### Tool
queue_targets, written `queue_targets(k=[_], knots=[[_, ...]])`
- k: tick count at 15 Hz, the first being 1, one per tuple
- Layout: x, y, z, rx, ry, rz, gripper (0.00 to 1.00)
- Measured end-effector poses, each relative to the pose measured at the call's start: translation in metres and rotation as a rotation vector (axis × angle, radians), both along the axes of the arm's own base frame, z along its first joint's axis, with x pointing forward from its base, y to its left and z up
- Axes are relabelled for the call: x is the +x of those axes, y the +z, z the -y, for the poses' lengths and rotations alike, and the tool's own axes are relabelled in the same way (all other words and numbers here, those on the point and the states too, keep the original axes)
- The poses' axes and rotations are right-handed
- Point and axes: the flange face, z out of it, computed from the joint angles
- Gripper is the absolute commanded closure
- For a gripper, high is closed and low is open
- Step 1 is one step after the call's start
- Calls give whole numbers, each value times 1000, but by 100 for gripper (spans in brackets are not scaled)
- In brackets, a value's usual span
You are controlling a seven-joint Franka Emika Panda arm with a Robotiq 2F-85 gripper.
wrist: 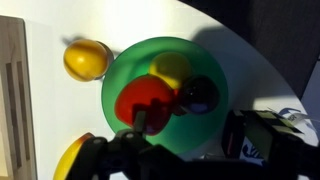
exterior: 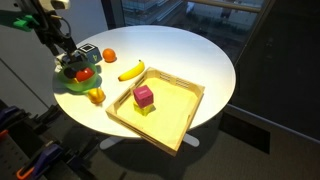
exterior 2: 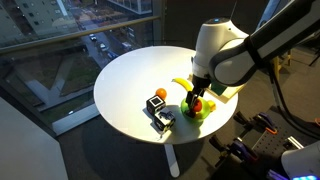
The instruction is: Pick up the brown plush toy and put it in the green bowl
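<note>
The brown plush toy (wrist: 198, 95) lay inside the green bowl (wrist: 118, 72), right of frame centre, so I judged the placing done. The gripper (exterior: 71, 62) hung above, holding nothing; I couldn't tell its jaw spacing. Next, I'd lift straight clear.

- No text, brand, number or sign can be read in any view.
- The small black boxy object (wrist: 265, 135) beside the wide lime-green round bowl (wrist: 115, 85) bears a pale mark, too blurred to read.

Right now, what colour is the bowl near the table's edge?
Bright green; the bowl shows best in the wrist view.
</note>
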Motion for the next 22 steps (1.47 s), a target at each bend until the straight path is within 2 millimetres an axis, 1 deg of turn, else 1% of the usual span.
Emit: queue_targets(k=[6, 13, 16, 22], knots=[[20, 27, 2, -2, -22, 27, 0], [43, 59, 9, -44, -79, 51, 0], [47, 76, 11, -60, -112, 72, 0], [48, 107, 13, -51, -184, 131, 0]])
